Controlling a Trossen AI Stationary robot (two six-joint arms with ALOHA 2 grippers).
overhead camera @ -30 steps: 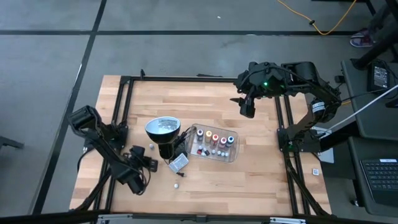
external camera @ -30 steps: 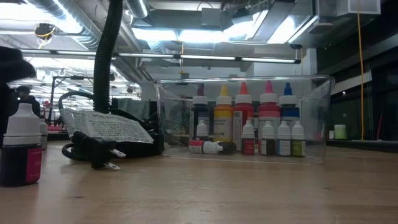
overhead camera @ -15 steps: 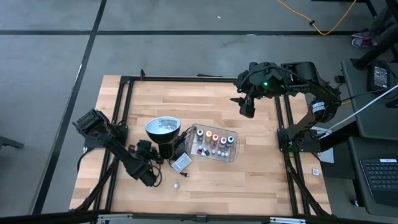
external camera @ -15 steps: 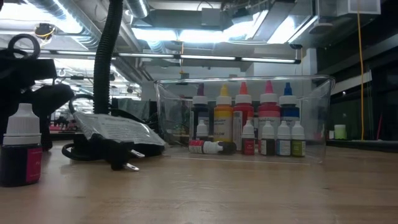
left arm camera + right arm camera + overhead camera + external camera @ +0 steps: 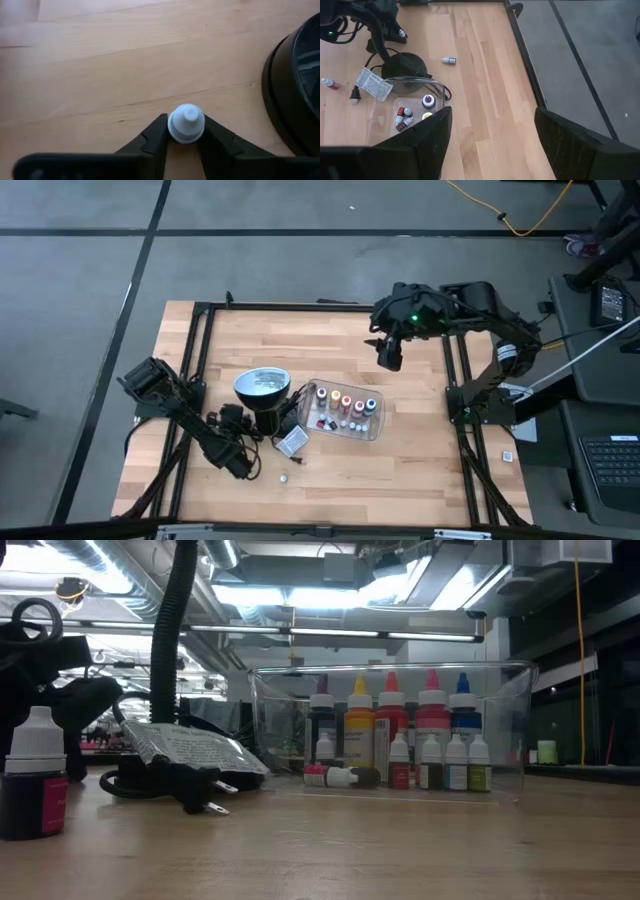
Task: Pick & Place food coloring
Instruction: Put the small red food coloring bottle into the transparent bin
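Closing around a small white-capped bottle [image 5: 186, 123], the left gripper [image 5: 184, 142] had its jaws narrowed until both dark fingers [image 5: 152, 141] pressed the sides of the cap, which stood upright on the bare wood just beside the round black base of the lamp [image 5: 262, 390]. In the high view this gripper [image 5: 234, 423] sat low over the surface [image 5: 330, 340] toward its left front part, next to the lamp's silvery head. The right gripper [image 5: 390, 352] hung above the rear right part of the surface with its jaws spread wide and nothing between them. Most of the food coloring [image 5: 342, 410] stood inside a clear plastic tray [image 5: 375, 430] near the middle of the surface, just to the right of the lamp: a back row of taller bottles with dark, yellow, red, pink and blue bodies and pointed caps, and a front row of shorter white-capped ones, with one bottle lying on its side at the tray's left end. Another loose bottle [image 5: 35, 775], dark pink with a white cap, stood upright near the front edge, apart from the tray. A black plug [image 5: 195, 795] with a printed paper tag [image 5: 190, 747] lay on the wood between that bottle and the tray.
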